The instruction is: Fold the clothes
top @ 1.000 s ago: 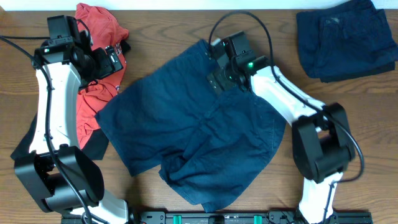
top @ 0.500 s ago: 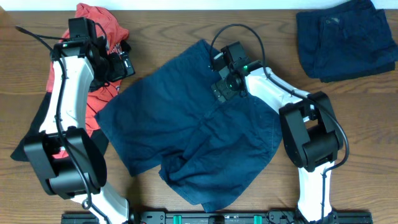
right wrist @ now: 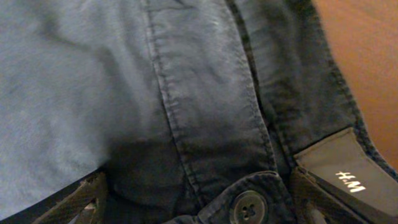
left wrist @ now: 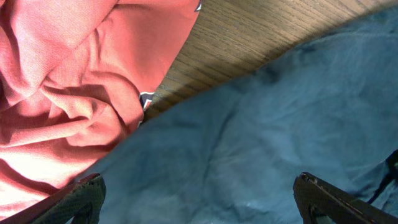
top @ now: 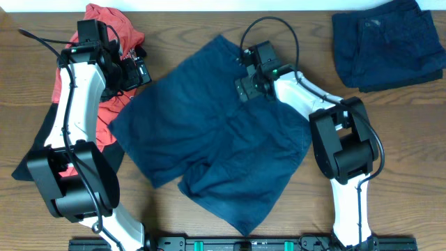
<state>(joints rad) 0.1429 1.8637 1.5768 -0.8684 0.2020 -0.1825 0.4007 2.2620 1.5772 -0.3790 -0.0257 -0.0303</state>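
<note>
Large navy-blue shorts [top: 216,132] lie spread across the middle of the table. My right gripper [top: 245,90] is open, low over their waistband; in the right wrist view [right wrist: 199,208] the button [right wrist: 249,205] and fly seam [right wrist: 180,112] lie between its spread fingers, with a label [right wrist: 345,177] beside them. My left gripper [top: 139,72] is open over the shorts' upper left edge [left wrist: 249,143], next to the coral-red T-shirt [top: 104,31], which also shows in the left wrist view [left wrist: 74,93]. Its fingertips [left wrist: 81,198] stand wide apart. A black garment [top: 43,146] lies at the far left.
A second navy piece [top: 387,42] lies folded at the back right corner. Bare wooden table [top: 411,153] shows right of the shorts and between the shorts and the red T-shirt [left wrist: 249,31]. A black rail [top: 230,244] runs along the front edge.
The left arm lowered slightly and its gripper stayed near the shorts' left edge. The right gripper lowered, and the shorts slid toward the back and lie flatter.
</note>
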